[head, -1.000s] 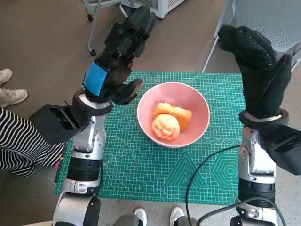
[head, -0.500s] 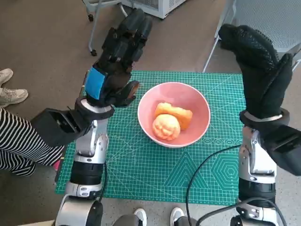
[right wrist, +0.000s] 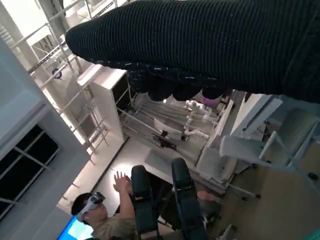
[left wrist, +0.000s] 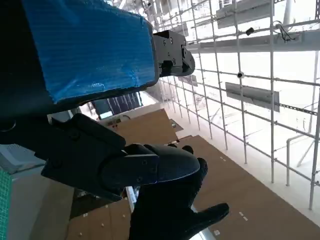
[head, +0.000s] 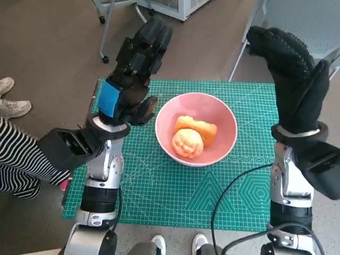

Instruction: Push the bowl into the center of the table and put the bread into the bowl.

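A pink bowl (head: pixel 218 114) stands near the middle of the green cutting mat (head: pixel 159 186) on the table. Two pieces of orange bread (head: pixel 187 143) lie inside it, a round bun in front and a longer piece (head: pixel 199 127) behind. My left hand (head: pixel 130 79) is raised above the mat's left side, left of the bowl, fingers stretched out and holding nothing. In the left wrist view its blue-taped back (left wrist: pixel 90 45) points up at the ceiling. My right hand (head: pixel 292 79) is raised above the mat's right edge, gloved fingers together, empty.
A person's striped sleeve (head: pixel 21 159) and shoes (head: pixel 10 106) are at the left. Chair legs (head: pixel 106 32) stand behind the table, a grey chair (head: pixel 308 21) at the back right. A black cable (head: pixel 234 186) runs over the mat's front right. A person (right wrist: pixel 100 215) sits in the right wrist view.
My left hand has straightened its fingers and tilted up a little, staying left of the bowl. The right hand, bowl and bread have not moved.
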`<state>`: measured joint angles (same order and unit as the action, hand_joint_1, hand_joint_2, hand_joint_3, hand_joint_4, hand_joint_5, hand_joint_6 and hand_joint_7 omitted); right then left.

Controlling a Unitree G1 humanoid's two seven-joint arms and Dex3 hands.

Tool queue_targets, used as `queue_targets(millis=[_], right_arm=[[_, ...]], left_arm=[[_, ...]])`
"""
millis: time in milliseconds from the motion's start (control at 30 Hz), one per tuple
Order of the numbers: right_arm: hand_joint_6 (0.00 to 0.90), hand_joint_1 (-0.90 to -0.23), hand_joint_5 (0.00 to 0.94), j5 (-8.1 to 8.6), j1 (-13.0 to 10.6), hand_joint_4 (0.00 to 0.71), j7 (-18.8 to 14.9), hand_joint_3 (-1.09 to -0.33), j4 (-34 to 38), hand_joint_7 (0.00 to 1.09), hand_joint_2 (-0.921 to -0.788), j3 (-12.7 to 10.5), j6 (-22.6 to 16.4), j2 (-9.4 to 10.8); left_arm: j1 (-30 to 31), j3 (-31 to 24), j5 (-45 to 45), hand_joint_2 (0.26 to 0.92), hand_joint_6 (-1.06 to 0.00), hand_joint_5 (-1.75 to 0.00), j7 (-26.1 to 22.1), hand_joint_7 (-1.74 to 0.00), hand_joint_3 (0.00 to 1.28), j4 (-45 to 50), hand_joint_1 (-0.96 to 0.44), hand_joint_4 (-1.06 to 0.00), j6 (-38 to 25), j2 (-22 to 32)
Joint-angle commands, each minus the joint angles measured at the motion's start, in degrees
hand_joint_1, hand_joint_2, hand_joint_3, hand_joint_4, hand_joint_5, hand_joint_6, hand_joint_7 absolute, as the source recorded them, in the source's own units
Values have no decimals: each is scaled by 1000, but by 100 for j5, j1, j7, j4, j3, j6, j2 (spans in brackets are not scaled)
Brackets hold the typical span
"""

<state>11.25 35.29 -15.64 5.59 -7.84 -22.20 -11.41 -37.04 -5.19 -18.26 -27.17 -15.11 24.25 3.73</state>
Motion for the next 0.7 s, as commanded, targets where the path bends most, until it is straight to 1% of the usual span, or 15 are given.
queue_targets(millis=[33,300,700], right_arm=[[10,-664,1,-38,9,186,31,-668,1,571,-921,-17,98,-71],[10,-670,1,-60,23,185,29,-669,18,572,-921,-11,105,-65],[14,-666,0,10,45,182,23,-670,-29,576,-921,-12,214,-35]], left_arm=[[38,-1,25,921,1,-7,12,-332,502,66,-768,-81,46,36],[48,-26,-18,921,1,-13,-13,-345,486,61,-768,-94,24,69],[80,-60,-81,921,1,-10,-62,-342,475,107,-767,-93,26,105]])
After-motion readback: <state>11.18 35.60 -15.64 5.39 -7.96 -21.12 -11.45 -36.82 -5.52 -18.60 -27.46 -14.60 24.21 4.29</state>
